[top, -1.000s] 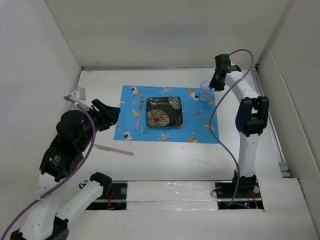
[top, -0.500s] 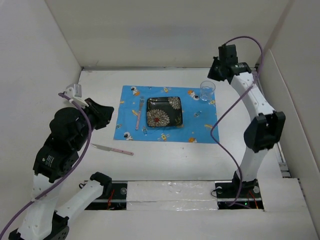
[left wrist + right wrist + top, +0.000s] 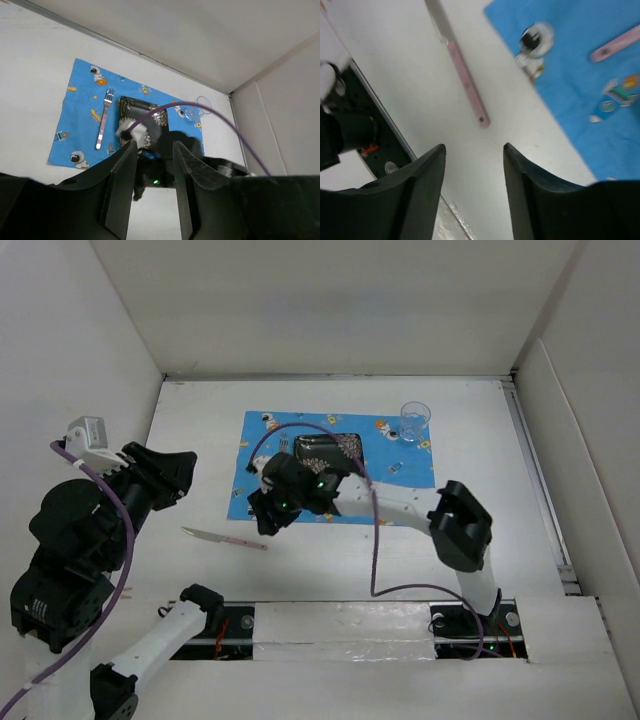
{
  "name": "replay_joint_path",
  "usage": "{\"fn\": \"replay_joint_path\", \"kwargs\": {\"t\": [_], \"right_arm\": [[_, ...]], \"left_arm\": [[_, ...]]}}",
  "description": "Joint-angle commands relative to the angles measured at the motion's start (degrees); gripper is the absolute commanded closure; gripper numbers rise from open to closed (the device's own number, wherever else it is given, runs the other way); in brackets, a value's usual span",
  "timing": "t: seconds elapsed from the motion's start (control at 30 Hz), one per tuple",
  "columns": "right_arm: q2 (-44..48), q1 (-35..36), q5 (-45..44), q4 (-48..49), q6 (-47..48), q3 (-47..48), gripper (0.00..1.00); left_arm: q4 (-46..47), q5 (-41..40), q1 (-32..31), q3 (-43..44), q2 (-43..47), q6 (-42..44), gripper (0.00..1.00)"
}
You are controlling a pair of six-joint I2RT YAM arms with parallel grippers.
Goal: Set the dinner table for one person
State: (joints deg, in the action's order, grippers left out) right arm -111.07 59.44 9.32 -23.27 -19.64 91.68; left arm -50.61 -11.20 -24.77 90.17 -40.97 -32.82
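Note:
The white dinner table (image 3: 330, 565) holds a blue cartoon placemat (image 3: 400, 485) with a dark flowered plate (image 3: 335, 443), partly hidden under my right arm. A clear glass (image 3: 414, 420) stands at the mat's far right corner. A pink-handled fork (image 3: 102, 120) lies on the mat left of the plate. A pink-handled knife (image 3: 225, 537) lies on the bare table in front of the mat's left corner. My right gripper (image 3: 263, 523) is open and empty, hovering just right of the knife handle (image 3: 465, 82). My left gripper (image 3: 183, 468) is open and empty, raised at the left.
White walls enclose the table on the left, back and right. A taped rail (image 3: 340, 620) with the arm bases runs along the near edge. My right arm's purple cable (image 3: 372, 540) loops over the mat and the table front.
My right arm has swung from beside the glass at the far right across the mat, down to the knife. My left arm has drawn back to the left and risen.

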Motion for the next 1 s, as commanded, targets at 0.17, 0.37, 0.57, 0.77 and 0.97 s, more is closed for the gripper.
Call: {"fn": "replay_joint_path", "kwargs": {"t": [0.17, 0.37, 0.57, 0.77, 0.97], "right_arm": [[-13.0, 7.1, -7.7, -6.4, 9.0, 15.4, 0.39], [-20.8, 9.4, -11.8, -10.3, 11.5, 22.1, 0.39], [-27.3, 11.5, -14.2, -13.3, 12.7, 27.8, 0.41], [-28.8, 12.1, -14.9, -11.5, 12.4, 27.2, 0.68], [-27.5, 13.9, -19.1, -10.9, 11.4, 27.9, 1.00]], "left_arm": [[-2.3, -1.5, -0.4, 0.0, 2.5, -0.3, 0.67], [-2.2, -1.6, -0.4, -0.5, 2.9, -0.2, 0.67], [-1.7, -1.2, -0.4, -1.3, 3.2, -0.3, 0.67], [-0.7, -1.0, -0.4, -2.2, 3.4, -0.2, 0.67], [0.4, -1.1, -0.4, -3.0, 3.4, 0.0, 0.67]]}}
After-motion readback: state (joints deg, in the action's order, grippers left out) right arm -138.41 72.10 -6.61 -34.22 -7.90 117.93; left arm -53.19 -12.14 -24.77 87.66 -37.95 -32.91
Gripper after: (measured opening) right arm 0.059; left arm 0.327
